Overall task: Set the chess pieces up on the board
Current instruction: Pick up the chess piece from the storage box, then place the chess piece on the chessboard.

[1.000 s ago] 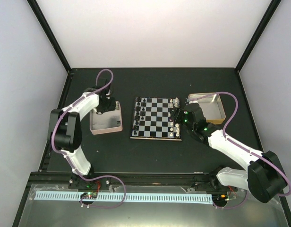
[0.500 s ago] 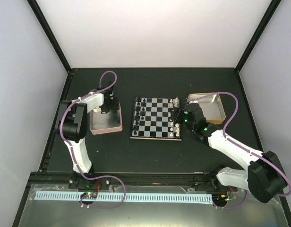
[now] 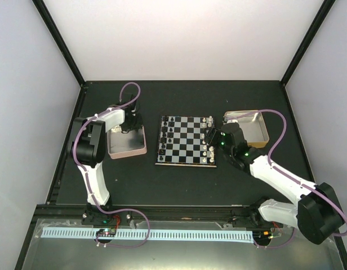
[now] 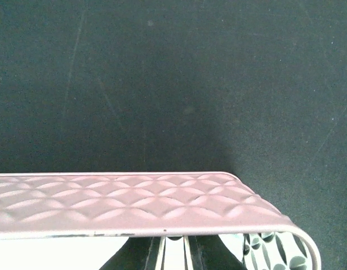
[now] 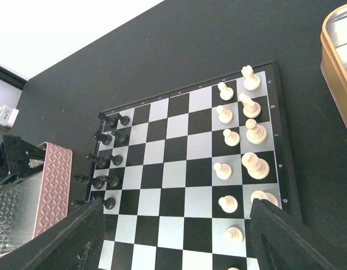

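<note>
The board (image 3: 186, 140) lies flat on the matte black counter (image 3: 185, 185), between a pink tin (image 3: 127, 142) and a gold tin (image 3: 247, 128), so that each arm has one tin within reach. The black chess pieces (image 5: 106, 163) are stood in two files along the board's left edge. The near squares of those files are not yet filled, so the task is judged to be unfinished. The white pieces (image 5: 241, 135) are stood along the opposite edge.

The left claw (image 3: 128, 125) is lowered into the pink tin with its fingers a little apart. Whether a piece is pinched cannot be told. The right claw (image 5: 178, 216) is held spread wide above the board's right side, with nothing gripped.

The board is glossy, with black and silvery checks. The pink tin's wall (image 4: 134, 202) is embossed with a quilted diamond pattern, and its corner is rounded.
</note>
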{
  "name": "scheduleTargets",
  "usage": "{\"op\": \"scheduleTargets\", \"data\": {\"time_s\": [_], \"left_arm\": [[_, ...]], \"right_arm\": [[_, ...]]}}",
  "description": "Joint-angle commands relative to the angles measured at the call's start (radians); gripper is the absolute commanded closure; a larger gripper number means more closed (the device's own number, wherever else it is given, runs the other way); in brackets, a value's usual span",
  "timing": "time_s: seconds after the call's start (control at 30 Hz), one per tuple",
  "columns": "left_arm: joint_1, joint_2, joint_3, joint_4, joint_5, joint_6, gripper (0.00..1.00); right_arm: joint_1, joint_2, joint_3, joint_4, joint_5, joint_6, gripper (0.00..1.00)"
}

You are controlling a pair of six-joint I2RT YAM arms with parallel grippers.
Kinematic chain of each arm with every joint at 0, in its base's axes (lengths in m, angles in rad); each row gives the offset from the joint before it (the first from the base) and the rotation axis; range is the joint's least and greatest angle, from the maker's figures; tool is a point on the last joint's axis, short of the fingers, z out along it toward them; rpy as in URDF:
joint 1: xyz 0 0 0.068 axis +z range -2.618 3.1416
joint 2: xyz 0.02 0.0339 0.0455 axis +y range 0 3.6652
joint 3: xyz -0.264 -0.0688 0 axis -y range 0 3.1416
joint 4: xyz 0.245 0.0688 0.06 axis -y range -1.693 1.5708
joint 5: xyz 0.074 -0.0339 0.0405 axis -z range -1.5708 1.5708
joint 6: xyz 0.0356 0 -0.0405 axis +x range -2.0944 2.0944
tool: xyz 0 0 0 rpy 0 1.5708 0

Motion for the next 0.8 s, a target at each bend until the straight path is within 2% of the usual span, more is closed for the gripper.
{"op": "scheduleTargets", "data": {"time_s": [0.0, 0.2, 0.33, 0.47, 0.57, 0.67, 0.77], "left_arm": [[-0.004, -0.020, 0.024, -0.045, 0.006, 0.026, 0.98], [-0.005, -0.142, -0.003, -0.122, 0.094, 0.082, 0.98], [-0.009, -0.269, -0.055, -0.154, 0.237, 0.149, 0.98], [-0.043, -0.388, -0.106, -0.133, 0.450, 0.241, 0.98], [-0.110, -0.463, -0.123, -0.105, 0.614, 0.319, 0.98], [-0.172, -0.528, -0.155, -0.045, 0.746, 0.335, 0.98], [-0.203, -0.588, -0.210, 0.044, 0.873, 0.335, 0.98]], "right_arm": [[-0.006, -0.018, 0.007, 0.004, 0.021, -0.004, 0.29], [-0.007, -0.018, 0.039, 0.031, -0.088, -0.096, 0.29], [-0.007, 0.013, 0.097, 0.042, -0.275, -0.176, 0.29], [-0.008, 0.070, 0.186, 0.033, -0.519, -0.208, 0.28], [-0.007, 0.122, 0.254, 0.039, -0.680, -0.191, 0.28], [-0.007, 0.182, 0.305, 0.099, -0.805, -0.081, 0.28], [-0.008, 0.232, 0.331, 0.139, -0.847, 0.006, 0.28]]}}
